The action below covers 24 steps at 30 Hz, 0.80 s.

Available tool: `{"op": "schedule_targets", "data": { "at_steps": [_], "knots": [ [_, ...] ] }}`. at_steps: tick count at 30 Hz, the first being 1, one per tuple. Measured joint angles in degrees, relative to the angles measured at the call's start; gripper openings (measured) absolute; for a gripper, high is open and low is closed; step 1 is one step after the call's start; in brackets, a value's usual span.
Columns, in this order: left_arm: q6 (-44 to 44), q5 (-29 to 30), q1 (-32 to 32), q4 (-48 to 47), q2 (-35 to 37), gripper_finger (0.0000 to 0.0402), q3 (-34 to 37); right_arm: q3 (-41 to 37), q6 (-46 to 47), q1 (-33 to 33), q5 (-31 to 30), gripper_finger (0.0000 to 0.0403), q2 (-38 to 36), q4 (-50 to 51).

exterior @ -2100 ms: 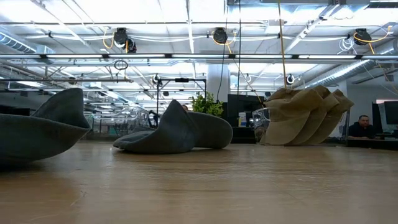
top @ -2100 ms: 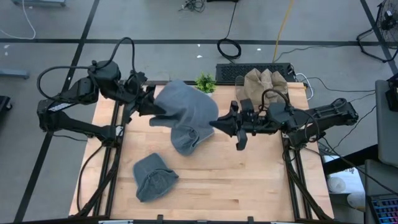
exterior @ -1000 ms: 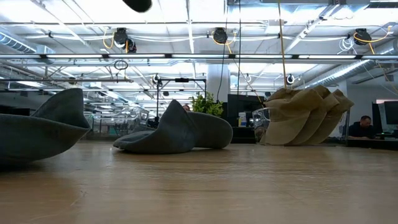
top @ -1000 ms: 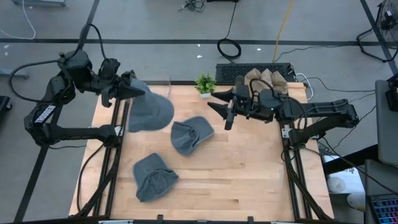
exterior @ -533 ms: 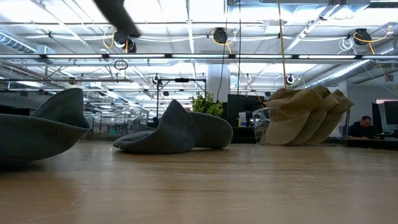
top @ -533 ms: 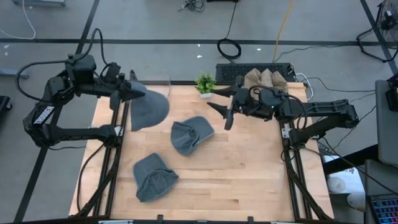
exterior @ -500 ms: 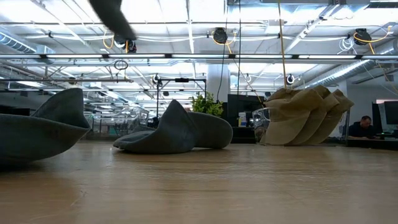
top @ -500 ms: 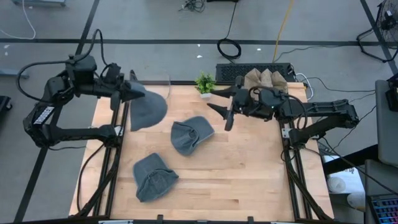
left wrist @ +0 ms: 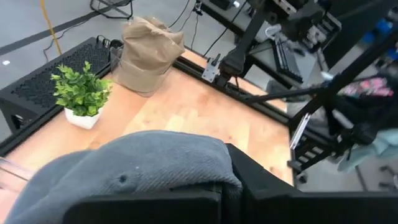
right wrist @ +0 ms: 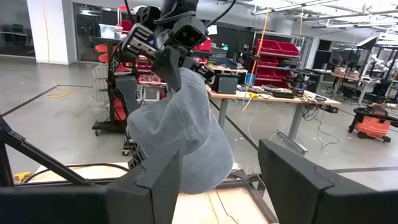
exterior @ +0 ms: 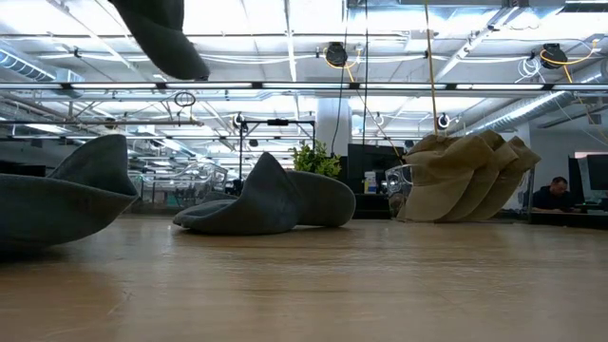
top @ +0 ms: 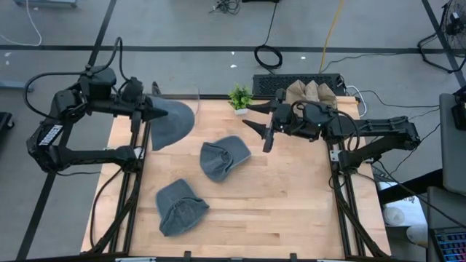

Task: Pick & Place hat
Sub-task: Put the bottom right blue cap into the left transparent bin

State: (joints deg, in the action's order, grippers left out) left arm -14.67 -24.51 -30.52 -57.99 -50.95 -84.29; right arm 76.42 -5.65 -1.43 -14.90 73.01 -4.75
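Note:
My left gripper (top: 154, 113) is shut on a grey hat (top: 172, 122), which it holds high over the table's far left corner. The hat's lower end dips into the top of the low view (exterior: 166, 38). It also shows in the right wrist view (right wrist: 183, 137). Two more grey hats lie on the table, one mid-table (top: 223, 159) and one near the front left (top: 180, 208). My right gripper (top: 261, 125) hovers open above the far middle of the table, with nothing between its fingers. My left gripper pinches the hat's upper edge (right wrist: 179, 73) between its two shut fingers. The fingers come from the table's left side and slant a little downward. The hat hangs slack below and ahead of the fingers, lifted clear of the table; cloth drapes over them (left wrist: 161, 165).
A tan hat (top: 309, 93) sits at the table's far right edge and a small potted plant (top: 239, 97) at the far middle. A clear-walled container (top: 183, 94) stands at the far left corner. Bare wood lies to the right of the two grey hats.
My left gripper has sunk a little and tipped downward with the hat, whose lower end has dropped farther into the low view. My right gripper has let go of the hat, opened, turned and moved toward the table's far side.

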Motion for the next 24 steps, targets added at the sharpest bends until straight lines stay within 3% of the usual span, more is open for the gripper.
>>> {"op": "schedule_targets", "data": {
  "at_steps": [8,24],
  "knots": [
    [11.0,1.3,0.0,-1.6,0.0,0.0001,0.0,0.0,1.5,0.0,0.0,0.0197,0.0,-0.1],
    [19.4,0.6,0.0,-3.4,0.0,0.0001,0.0,0.0,4.5,-0.1,0.2,0.0196,0.0,-0.2]
  ]
}}
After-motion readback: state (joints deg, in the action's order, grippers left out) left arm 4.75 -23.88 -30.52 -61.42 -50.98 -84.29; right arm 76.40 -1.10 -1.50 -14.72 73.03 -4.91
